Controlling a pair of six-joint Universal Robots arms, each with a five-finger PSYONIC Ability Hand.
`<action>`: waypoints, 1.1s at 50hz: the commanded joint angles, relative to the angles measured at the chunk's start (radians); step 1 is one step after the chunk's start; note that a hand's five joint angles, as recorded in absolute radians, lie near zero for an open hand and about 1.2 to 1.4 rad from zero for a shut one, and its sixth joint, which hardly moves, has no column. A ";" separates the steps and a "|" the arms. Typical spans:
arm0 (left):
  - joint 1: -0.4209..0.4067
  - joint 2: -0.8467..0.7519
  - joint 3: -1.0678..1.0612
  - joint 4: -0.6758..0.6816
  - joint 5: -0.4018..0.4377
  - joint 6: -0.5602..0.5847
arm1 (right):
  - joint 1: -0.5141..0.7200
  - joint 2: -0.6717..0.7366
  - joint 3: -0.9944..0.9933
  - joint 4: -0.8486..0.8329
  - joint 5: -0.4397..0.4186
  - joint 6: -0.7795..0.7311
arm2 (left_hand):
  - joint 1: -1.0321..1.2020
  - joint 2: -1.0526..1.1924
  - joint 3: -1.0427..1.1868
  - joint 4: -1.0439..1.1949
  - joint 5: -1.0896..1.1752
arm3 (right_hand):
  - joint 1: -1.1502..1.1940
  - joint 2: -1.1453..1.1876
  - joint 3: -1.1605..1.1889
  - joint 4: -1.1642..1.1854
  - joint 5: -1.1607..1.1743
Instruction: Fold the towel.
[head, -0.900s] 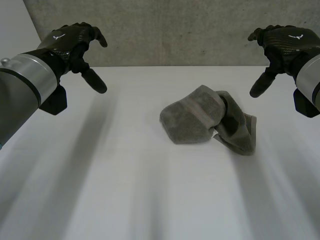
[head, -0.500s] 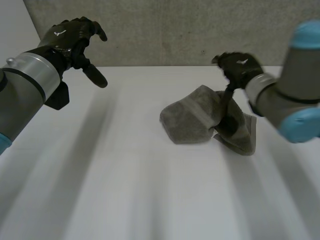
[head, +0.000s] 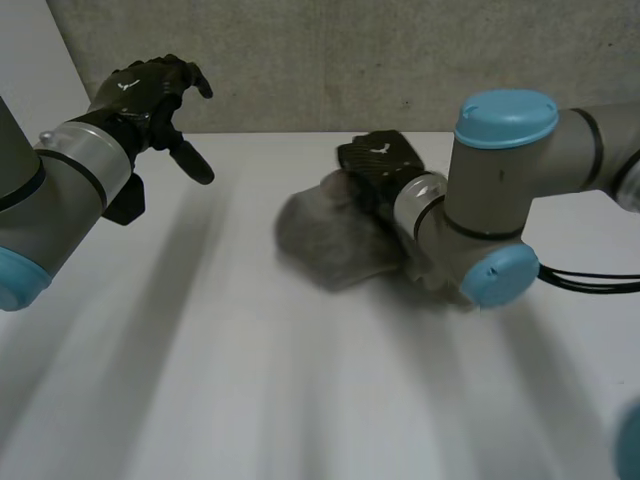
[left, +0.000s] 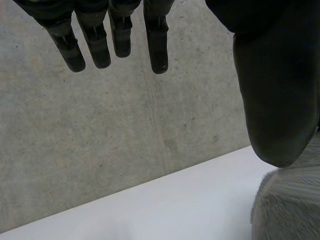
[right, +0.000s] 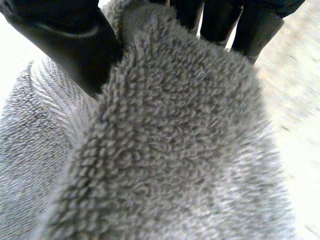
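We see the grey towel (head: 325, 238) hanging from our right hand over the white counter (head: 230, 390), around the middle and towards the far edge. Our right hand (head: 378, 162) is raised above the counter, moving with the towel, its arm reaching across from the right. From the right wrist, a thick fold of terry rises between the thumb and the fingers (right: 220, 20), which close on it from either side, so this hand is clamped on the towel. Our left hand (head: 140, 95) hangs raised above the counter's far left, well apart from the towel, holding nothing. Its fingers (left: 95, 40) are straight and spread against the concrete wall (head: 300, 60).
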 joint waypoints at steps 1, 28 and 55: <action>0.019 0.006 0.002 0.000 0.000 0.000 | 0.159 -0.165 0.383 -0.089 -0.026 0.023 | -0.060 -0.048 -0.059 -0.063 -0.045 | 0.113 0.099 0.110 0.071 0.108; -0.024 -0.043 -0.257 -0.007 0.006 0.140 | -0.071 -0.278 0.489 -0.078 0.072 -0.067 | -0.046 -0.034 -0.044 -0.048 -0.030 | -1.109 -1.123 -1.112 -1.150 -1.113; -0.047 -0.082 -0.500 0.043 0.008 0.212 | 0.044 0.066 0.261 0.035 -0.097 -0.147 | -0.043 -0.031 -0.041 -0.046 -0.027 | -0.320 -0.335 -0.323 -0.362 -0.325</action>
